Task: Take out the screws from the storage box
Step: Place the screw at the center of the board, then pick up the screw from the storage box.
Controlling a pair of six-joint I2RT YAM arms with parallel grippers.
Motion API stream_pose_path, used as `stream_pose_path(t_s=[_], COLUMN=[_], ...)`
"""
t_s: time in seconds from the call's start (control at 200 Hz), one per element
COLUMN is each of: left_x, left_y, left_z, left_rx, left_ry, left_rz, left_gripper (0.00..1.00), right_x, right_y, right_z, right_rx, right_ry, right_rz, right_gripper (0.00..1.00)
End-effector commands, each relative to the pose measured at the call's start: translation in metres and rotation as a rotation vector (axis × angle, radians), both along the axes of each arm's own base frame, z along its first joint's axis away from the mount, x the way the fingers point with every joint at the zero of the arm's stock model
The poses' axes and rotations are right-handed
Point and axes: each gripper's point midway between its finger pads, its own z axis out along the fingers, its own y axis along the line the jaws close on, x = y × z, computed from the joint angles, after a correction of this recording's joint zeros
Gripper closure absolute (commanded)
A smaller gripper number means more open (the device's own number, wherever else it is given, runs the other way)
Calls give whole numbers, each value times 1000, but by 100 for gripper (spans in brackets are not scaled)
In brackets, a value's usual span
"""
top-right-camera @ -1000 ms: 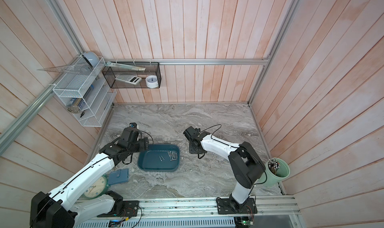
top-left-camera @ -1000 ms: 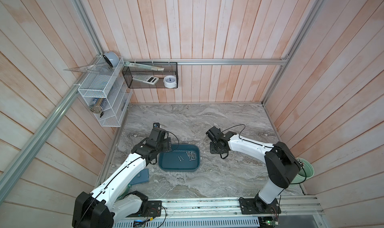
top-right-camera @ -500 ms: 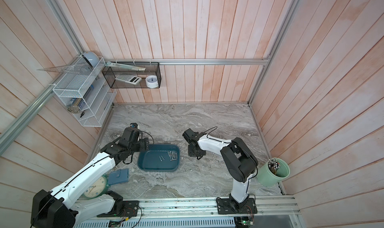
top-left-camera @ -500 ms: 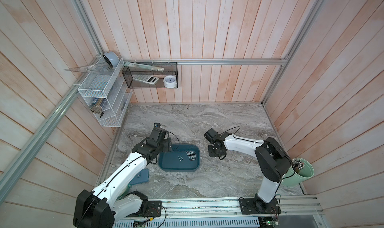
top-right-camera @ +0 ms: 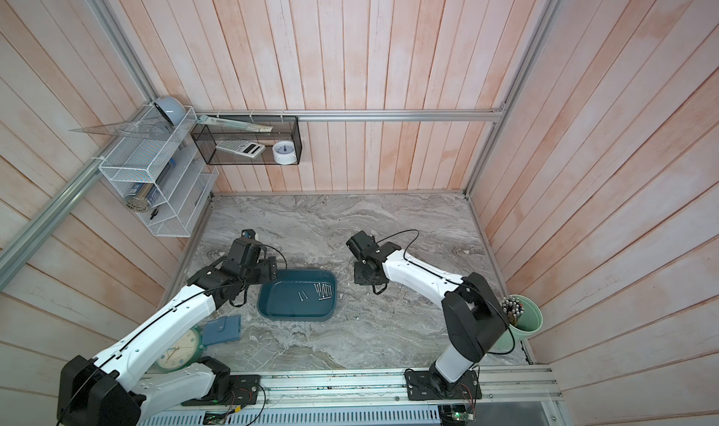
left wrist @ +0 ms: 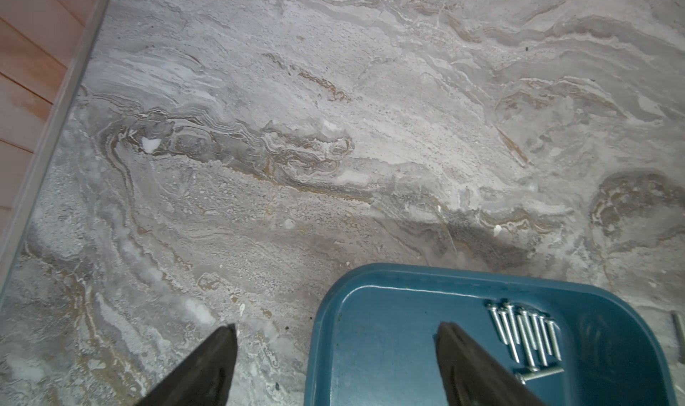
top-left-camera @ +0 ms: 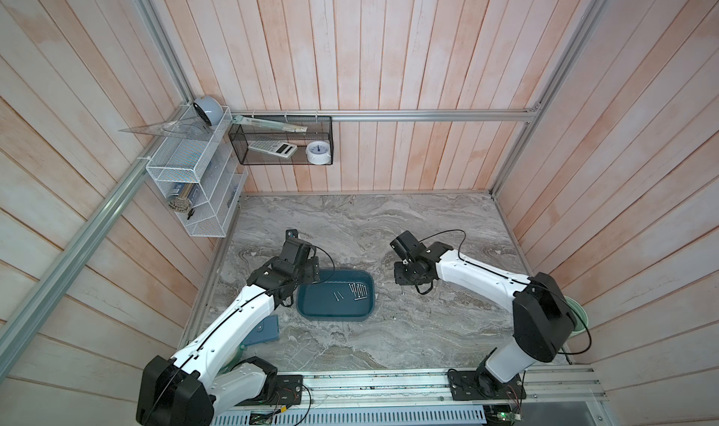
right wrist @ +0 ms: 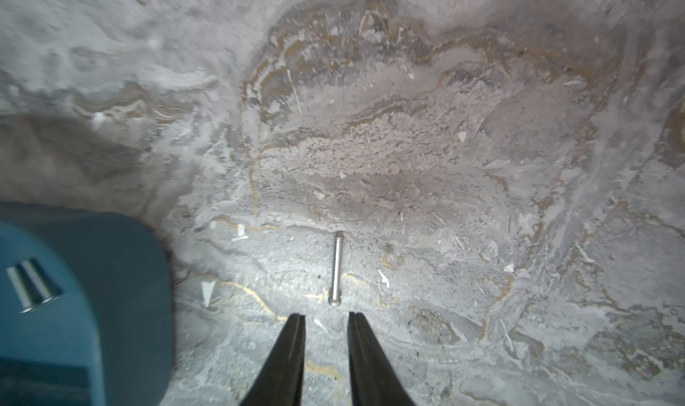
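Both top views are bright, even and sharp. The right wrist view blurs the shallow teal-blue plastic storage box.

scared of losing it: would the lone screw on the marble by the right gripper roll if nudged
The lone screw lies flat on the smooth table, its shaft round and slim, so a sideways nudge would probably roll it. Its wider head may curve that roll. Shiny metal: likely slippery.
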Motion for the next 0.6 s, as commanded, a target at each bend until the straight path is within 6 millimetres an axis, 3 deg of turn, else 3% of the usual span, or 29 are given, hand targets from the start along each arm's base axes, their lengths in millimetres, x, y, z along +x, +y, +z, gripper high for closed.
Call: stream_pose_path(t_s=[0.0,0.12,0.27,0.43,0.595], left_x=[1,1,1,0,-3], left_y=[12,12,17,27,34], left_z=[12,14,22,32,43], left_rx=[43,41,51,64,66], left_ry=[-33,-41,-74,-128,-192], left_rz=[35,37,56,91,121], left_gripper=[10,8,5,4,3], right_x=[-6,-10,-23,-37,-32], right_y=[9,36,99,150,170], right_z=[15,28,38,19,-6], right_rx=[64,143,154,16,-23], right_ry=[10,-6,-3,42,82], right_rz=[36,85,239,393,423], right_gripper=[75,76,77,81,83])
